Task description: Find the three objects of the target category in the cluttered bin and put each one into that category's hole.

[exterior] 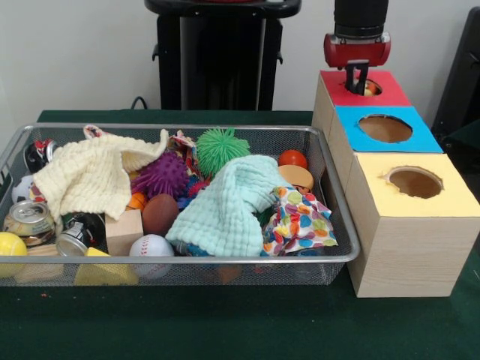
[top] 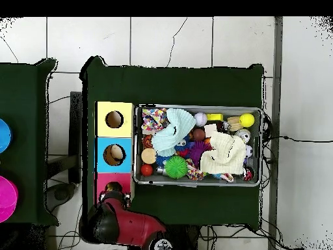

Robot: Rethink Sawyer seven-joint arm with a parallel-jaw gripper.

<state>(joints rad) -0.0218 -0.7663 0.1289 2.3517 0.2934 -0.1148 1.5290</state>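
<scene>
My gripper (exterior: 357,81) hangs straight down over the hole (exterior: 360,87) in the red top of the wooden box, with its tip at the hole's mouth. A small tan-orange lump (exterior: 370,89), probably one of the toy figures, shows in the hole right beside the gripper. I cannot tell whether it is held. In the overhead view the arm covers the hole, and the gripper (top: 114,189) sits over the red top (top: 102,182). The wire-mesh bin (exterior: 187,259) (top: 195,108) is full of clutter. No other animal figure shows in it.
Blue-topped (exterior: 385,128) and yellow-topped (exterior: 415,182) holes lie nearer the camera in the same row. The bin holds a pale yellow cloth (exterior: 90,174), mint cloth (exterior: 229,206), patterned cloth (exterior: 300,221), green (exterior: 222,148) and purple (exterior: 161,175) spiky balls, a baseball (exterior: 152,246), yellow ball (exterior: 10,248) and cans (exterior: 30,221).
</scene>
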